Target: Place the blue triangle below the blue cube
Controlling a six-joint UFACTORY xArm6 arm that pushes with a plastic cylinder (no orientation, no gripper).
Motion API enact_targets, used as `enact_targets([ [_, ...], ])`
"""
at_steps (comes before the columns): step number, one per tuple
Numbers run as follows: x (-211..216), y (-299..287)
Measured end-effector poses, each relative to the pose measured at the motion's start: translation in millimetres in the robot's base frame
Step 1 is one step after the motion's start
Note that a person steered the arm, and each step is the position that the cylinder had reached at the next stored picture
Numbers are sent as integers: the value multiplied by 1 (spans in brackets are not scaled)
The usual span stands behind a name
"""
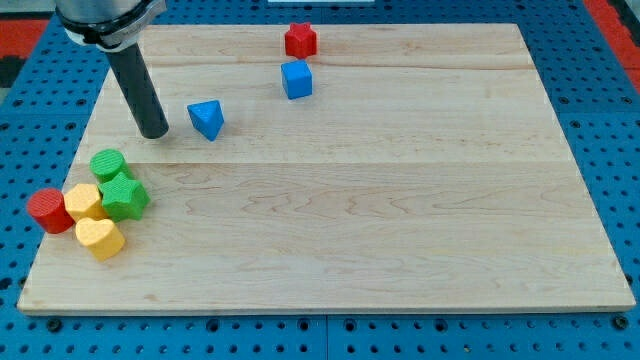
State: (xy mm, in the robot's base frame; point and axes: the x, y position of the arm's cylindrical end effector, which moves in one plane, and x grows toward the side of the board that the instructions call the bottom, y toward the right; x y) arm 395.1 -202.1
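Observation:
The blue triangle [207, 118] lies on the wooden board toward the view's upper left. The blue cube [297, 79] sits to its upper right, near the view's top middle. My tip [155, 133] rests on the board just left of the blue triangle, a small gap apart from it. The dark rod rises from the tip toward the view's top left.
A red star-shaped block [300, 40] sits just above the blue cube. At the view's left edge is a cluster: green cylinder [107, 165], green star [125, 197], yellow block [85, 202], yellow heart [100, 238], red cylinder [47, 210].

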Motion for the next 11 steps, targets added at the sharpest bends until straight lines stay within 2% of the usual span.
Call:
enact_targets([
  [3, -19, -35],
  [5, -26, 86],
  [7, -9, 47],
  [8, -9, 100],
  [9, -9, 128],
  [10, -9, 137],
  [11, -20, 113],
])
